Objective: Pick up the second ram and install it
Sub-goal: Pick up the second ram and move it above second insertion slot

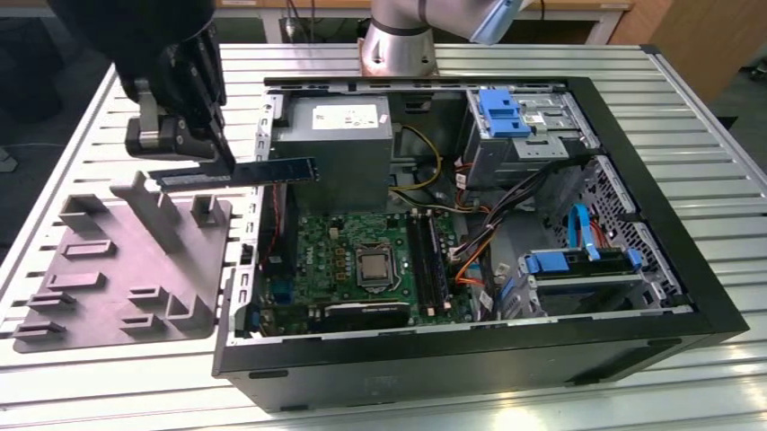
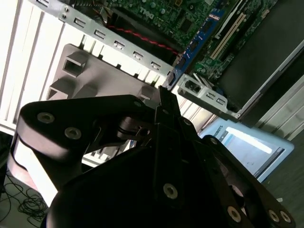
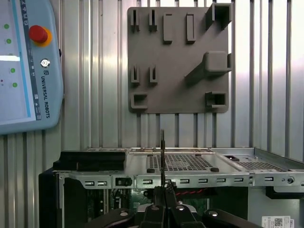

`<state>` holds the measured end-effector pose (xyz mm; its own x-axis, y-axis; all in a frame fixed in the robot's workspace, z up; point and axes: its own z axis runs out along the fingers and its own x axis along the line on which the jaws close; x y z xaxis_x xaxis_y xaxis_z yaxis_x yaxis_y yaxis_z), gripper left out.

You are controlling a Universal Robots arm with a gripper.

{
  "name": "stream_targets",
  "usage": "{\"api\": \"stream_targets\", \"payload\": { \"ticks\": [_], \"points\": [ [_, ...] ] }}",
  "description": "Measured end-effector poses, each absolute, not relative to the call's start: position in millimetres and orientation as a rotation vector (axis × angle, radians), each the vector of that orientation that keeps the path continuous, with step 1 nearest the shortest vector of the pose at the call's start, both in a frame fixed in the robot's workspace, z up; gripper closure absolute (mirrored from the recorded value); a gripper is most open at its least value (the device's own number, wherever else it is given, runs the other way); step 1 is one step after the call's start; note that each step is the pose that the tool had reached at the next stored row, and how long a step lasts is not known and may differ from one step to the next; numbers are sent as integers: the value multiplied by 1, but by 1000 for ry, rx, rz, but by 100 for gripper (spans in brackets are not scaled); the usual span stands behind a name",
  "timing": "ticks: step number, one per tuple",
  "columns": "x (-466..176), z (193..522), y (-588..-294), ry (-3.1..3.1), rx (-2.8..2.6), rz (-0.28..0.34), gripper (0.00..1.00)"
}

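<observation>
The end effector (image 1: 219, 162) pinches the second ram (image 1: 282, 169) above the open case's (image 1: 480, 364) left edge (pickup done); it is not yet seated in the memory sockets (image 1: 428, 260).

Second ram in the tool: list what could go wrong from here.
1. The tool grips the second ram by its flat faces, with a long end sticking out; a knock could tilt it.
2. The ram hangs over the case wall; dropping low early could strike it.
3. Loose cables lie right beside the memory sockets; they might snag the stick.
</observation>
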<state>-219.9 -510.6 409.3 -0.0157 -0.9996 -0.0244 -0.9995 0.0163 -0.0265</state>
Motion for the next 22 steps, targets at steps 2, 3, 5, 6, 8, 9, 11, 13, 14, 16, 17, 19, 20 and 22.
{"api": "stream_targets", "payload": {
  "ticks": [2,3,5,6,8,9,11,13,14,16,17,19,20,22],
  "points": [
    [-214,409,-511,2213,-2179,-1,88],
    [-212,409,-511,2213,-2179,0,88],
    [-205,409,-511,2214,-2180,2,88],
    [-201,409,-511,2215,-2180,3,88],
    [-193,409,-511,2216,-2182,5,88],
    [-190,409,-511,2216,-2182,6,88],
    [-187,409,-511,2216,-2183,8,88],
    [-186,409,-511,2217,-2184,9,88],
    [-185,409,-511,2217,-2184,10,88],
    [-184,409,-511,2219,-2185,12,88],
    [-183,409,-511,2219,-2186,14,88],
    [-181,409,-511,2221,-2187,17,88],
    [-180,409,-511,2222,-2188,19,88],
    [-178,409,-511,2224,-2190,25,88]
  ]
}}
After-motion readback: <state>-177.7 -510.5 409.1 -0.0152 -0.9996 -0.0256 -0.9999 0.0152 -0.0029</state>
